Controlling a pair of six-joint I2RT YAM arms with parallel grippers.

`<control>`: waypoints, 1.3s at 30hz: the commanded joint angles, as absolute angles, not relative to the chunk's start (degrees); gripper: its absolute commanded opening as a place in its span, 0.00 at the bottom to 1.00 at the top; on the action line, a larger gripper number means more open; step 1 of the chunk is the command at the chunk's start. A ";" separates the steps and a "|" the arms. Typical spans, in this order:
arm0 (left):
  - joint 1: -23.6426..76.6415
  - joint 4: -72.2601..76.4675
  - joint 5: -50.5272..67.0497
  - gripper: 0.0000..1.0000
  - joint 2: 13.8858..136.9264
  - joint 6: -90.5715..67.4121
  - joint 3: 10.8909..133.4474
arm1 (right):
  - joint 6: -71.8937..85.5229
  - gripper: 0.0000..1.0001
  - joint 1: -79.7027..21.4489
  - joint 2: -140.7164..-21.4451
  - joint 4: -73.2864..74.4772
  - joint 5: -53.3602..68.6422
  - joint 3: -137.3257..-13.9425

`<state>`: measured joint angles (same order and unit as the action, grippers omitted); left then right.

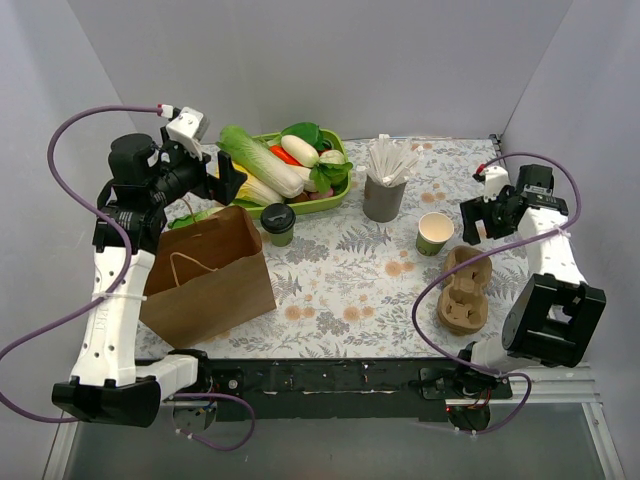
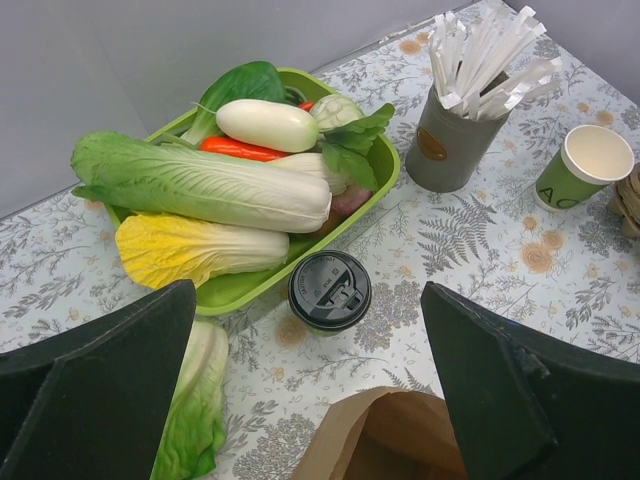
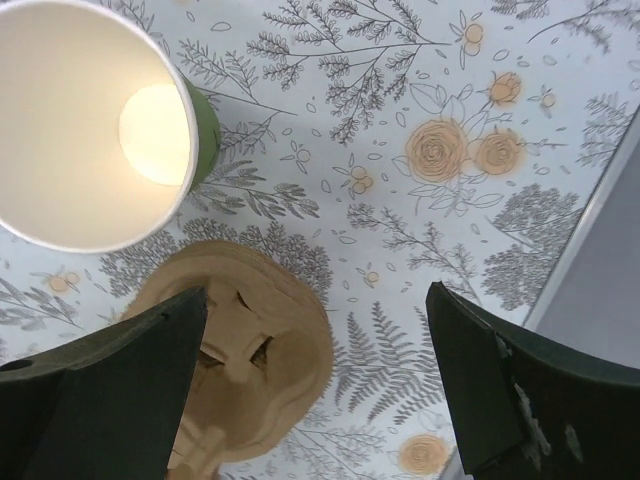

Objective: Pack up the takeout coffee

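The takeout coffee (image 1: 278,223), a small dark-green cup with a black lid (image 2: 329,290), stands on the floral cloth just right of the brown paper bag (image 1: 208,276) and in front of the green tray. My left gripper (image 1: 224,177) hovers open above the bag's mouth (image 2: 385,440), nothing between its fingers (image 2: 95,390), with the coffee ahead of it. My right gripper (image 1: 473,219) is open at the right, above the cardboard cup carrier (image 3: 240,350), beside the lidless green cup (image 3: 85,120).
A green tray (image 1: 330,200) of toy vegetables sits at the back. A grey holder of white straws (image 1: 385,190) stands right of it. The lidless cup (image 1: 435,233) and the carrier (image 1: 466,290) are on the right. A lettuce leaf (image 2: 195,410) lies by the bag.
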<state>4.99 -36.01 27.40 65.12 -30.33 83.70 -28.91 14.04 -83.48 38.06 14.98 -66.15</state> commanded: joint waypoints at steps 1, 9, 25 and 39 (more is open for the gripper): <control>4.75 -36.30 26.89 0.98 62.05 -30.23 82.53 | -45.32 0.98 15.20 -81.12 40.86 15.21 -68.47; 4.75 -35.51 27.16 0.98 62.84 -30.76 82.61 | -57.91 0.97 20.04 -88.05 46.32 13.45 -69.17; 4.75 -36.83 26.28 0.98 63.54 -30.50 83.49 | -69.26 0.95 20.57 -94.04 47.90 21.71 -68.38; 4.75 -36.65 26.37 0.98 66.27 -30.59 85.61 | -66.80 0.93 21.01 -98.61 36.57 16.61 -76.72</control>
<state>4.99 -36.69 26.35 66.65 -30.50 83.74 -64.82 20.56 -97.84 42.89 18.76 -72.60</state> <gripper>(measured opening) 0.981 0.929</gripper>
